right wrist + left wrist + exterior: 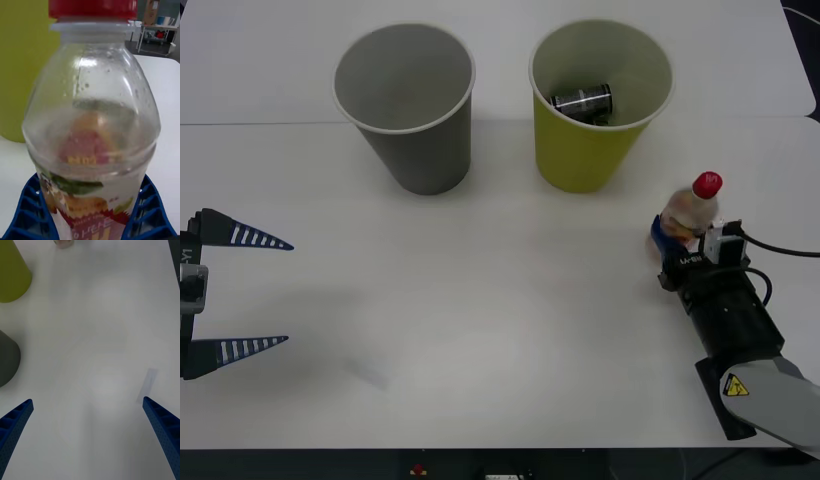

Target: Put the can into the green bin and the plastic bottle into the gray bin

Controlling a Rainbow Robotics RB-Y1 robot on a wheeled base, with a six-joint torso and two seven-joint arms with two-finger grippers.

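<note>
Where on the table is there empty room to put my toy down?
The widest bare patch of table lies between the open left gripper and the right gripper holding the bottle. It's crowded at the back: gray bin, green bin with the can.

Between the ribbed blue fingers [26, 210] of the right end effector [677, 243], the plastic bottle [90, 127] is clear, glossy plastic with a smooth red cap and a printed label. Beyond it, the green bin [595, 100] and the gray bin [408, 105] look like matt paper. The can [582, 101] shines metallic. The table [480, 320] is smooth, matt white.
</note>
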